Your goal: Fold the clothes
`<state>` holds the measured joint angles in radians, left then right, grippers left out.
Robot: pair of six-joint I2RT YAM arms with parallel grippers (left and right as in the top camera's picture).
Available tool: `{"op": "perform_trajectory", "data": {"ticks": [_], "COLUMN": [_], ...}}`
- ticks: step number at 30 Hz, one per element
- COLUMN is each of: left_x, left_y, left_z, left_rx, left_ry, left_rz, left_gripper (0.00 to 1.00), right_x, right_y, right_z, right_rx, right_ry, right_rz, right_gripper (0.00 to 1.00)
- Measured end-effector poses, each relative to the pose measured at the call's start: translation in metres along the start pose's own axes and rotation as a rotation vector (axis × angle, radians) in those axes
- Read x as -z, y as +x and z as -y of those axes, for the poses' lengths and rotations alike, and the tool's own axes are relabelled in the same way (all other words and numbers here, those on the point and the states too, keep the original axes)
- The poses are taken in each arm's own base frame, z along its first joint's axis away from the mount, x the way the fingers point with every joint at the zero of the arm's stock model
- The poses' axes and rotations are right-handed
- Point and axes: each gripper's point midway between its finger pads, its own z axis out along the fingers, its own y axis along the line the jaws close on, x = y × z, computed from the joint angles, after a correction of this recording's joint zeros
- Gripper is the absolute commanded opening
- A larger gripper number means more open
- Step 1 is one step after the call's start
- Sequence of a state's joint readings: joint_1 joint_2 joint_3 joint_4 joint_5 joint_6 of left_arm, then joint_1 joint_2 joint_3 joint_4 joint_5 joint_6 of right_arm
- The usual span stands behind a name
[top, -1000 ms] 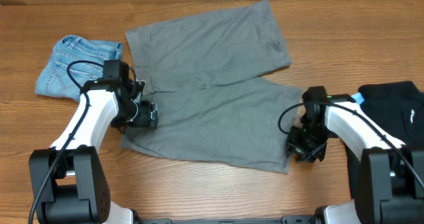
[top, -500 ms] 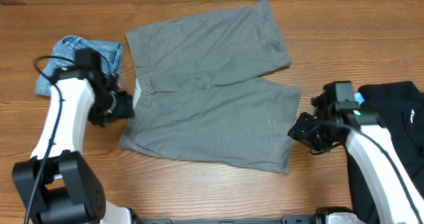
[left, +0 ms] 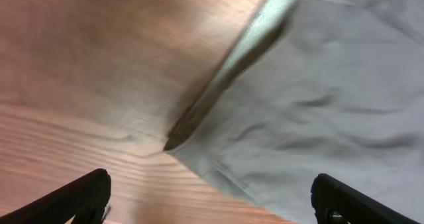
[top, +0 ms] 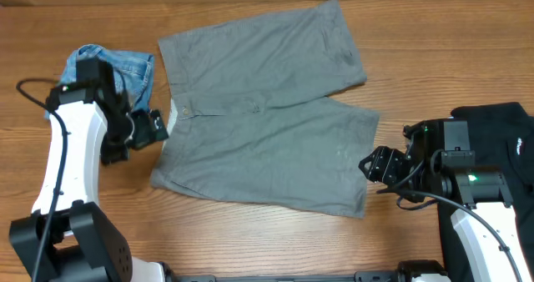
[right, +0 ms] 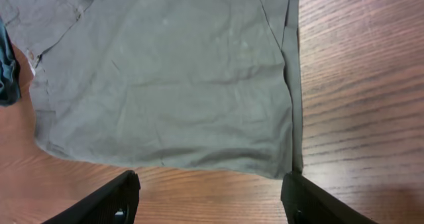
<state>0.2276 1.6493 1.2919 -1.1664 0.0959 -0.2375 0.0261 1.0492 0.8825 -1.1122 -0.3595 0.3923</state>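
Grey shorts (top: 267,115) lie spread flat on the wooden table, waistband with button (top: 185,110) to the left, legs to the right. My left gripper (top: 156,128) is open and empty just left of the waistband; the left wrist view shows the waistband corner (left: 199,118) ahead of the open jaws (left: 212,204). My right gripper (top: 373,164) is open and empty just right of the near leg hem; the right wrist view shows the leg's hem corner (right: 285,164) ahead of the jaws (right: 209,201). Light-blue denim shorts (top: 108,69) lie at far left. A black garment (top: 501,132) lies at right.
The wooden table (top: 250,232) runs to the front edge below the shorts. My left arm (top: 71,148) stands beside the denim shorts. My right arm (top: 467,186) partly covers the black garment.
Both grippers have drawn back off the grey shorts: the left one moved left off the waistband, the right one lifted up off the leg hem. The shorts now lie flat.
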Motion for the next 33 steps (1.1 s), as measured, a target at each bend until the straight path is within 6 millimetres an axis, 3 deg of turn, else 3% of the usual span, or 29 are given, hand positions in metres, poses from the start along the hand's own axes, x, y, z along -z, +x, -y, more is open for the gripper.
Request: {"op": "perform_trajectory", "data": {"ticks": [5,9,15,24,27,33], "left_x": [-0.037,-0.065,-0.099,-0.101,-0.101,-0.101], "left_y": [0.024,0.035,0.052,0.052,0.047,0.039], "left_z": [-0.026,-0.033,-0.034,-0.035,-0.033,-0.023], "left_rx": [0.095,0.112,0.144,0.219,0.232,0.232], "left_ry": [-0.042,-0.046,-0.014,-0.007,0.009,0.068], "left_rz": [-0.068,-0.071,-0.070,-0.013,0.011,0.034], "left_gripper": [1.00,1.00,0.86,0.75,0.57,0.43], "right_x": [0.000,0.000,0.000,0.000,0.000,0.000], "right_y": [0.004,0.004,0.005,0.005,0.004,0.004], "right_z": [0.002,0.002,0.002,0.002,0.004,0.005], "right_rx": [-0.007,-0.008,-0.008,-0.009,-0.009,-0.009], "right_ry": [0.006,0.005,0.007,0.009,0.018,0.026], "right_rz": [-0.017,-0.018,-0.019,-0.021,-0.016,-0.013], "right_gripper": [0.73,0.73,0.73,0.73,0.73,0.73]}}
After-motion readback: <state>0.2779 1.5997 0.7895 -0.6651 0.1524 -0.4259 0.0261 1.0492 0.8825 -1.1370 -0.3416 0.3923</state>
